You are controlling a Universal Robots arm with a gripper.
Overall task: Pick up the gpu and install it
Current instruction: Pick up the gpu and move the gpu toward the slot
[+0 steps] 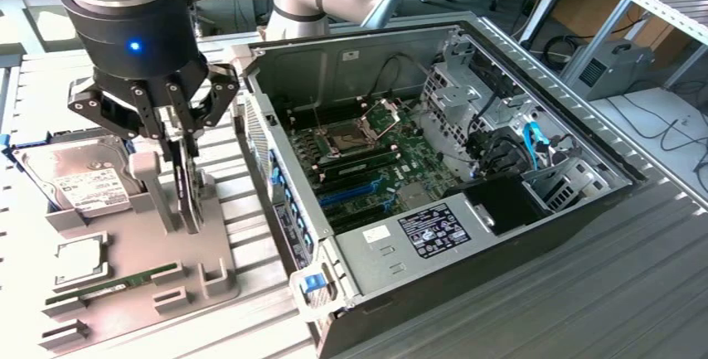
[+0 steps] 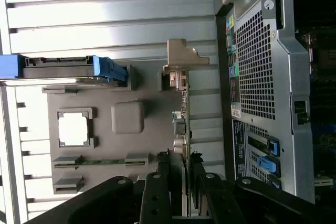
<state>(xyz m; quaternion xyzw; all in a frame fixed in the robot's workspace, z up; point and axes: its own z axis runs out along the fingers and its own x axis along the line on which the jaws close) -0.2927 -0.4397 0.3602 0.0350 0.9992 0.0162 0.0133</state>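
Note:
The gpu (image 1: 196, 201) is a thin black card held edge-on above the grey parts tray (image 1: 133, 247), on the exterior view's left. My gripper (image 1: 179, 181) hangs straight down over it, its jaws closed against both faces of the card. In the wrist view the gpu (image 2: 182, 121) runs as a narrow dark strip with its silver bracket at the far end. There my gripper (image 2: 181, 192) clamps the near end, and the card hangs clear of the tray (image 2: 152, 103).
The tray holds a silver hard drive (image 1: 80, 181), a green memory stick (image 1: 116, 283) and a square chip (image 1: 78, 261). The open computer case (image 1: 603, 197) lies beside it, with blue expansion slots (image 1: 348, 197) on its motherboard. The case's rear grille (image 2: 260, 72) stands close to the card.

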